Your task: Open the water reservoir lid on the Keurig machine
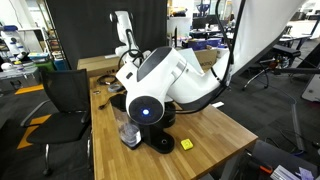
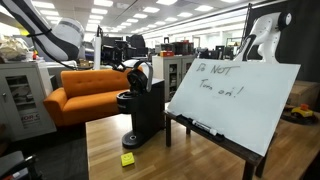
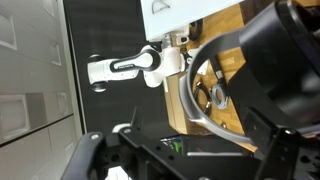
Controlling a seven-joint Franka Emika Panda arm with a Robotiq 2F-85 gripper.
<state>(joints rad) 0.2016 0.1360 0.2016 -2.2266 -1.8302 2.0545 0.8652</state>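
Note:
The black Keurig machine (image 2: 141,108) stands on the wooden table (image 2: 190,158). In an exterior view the white arm hides most of it (image 1: 152,112); its clear water tank (image 1: 129,134) shows at its side. My gripper (image 2: 137,72) hangs right over the machine's top. In the wrist view my gripper (image 3: 185,152) has its black fingers spread wide, with a flat black edge between them that may be the water reservoir lid (image 3: 195,131). Above it are the machine's silver handle arc (image 3: 190,100) and rounded black brew head (image 3: 275,60). The brew head's lid is raised.
A whiteboard (image 2: 235,95) reading "Do NOT turn on!" leans on the table beside the machine. A yellow note (image 2: 127,158) lies in front of the machine, also seen in the other exterior view (image 1: 186,145). A black chair (image 1: 65,95) stands at the table's side. An orange sofa (image 2: 85,92) is behind.

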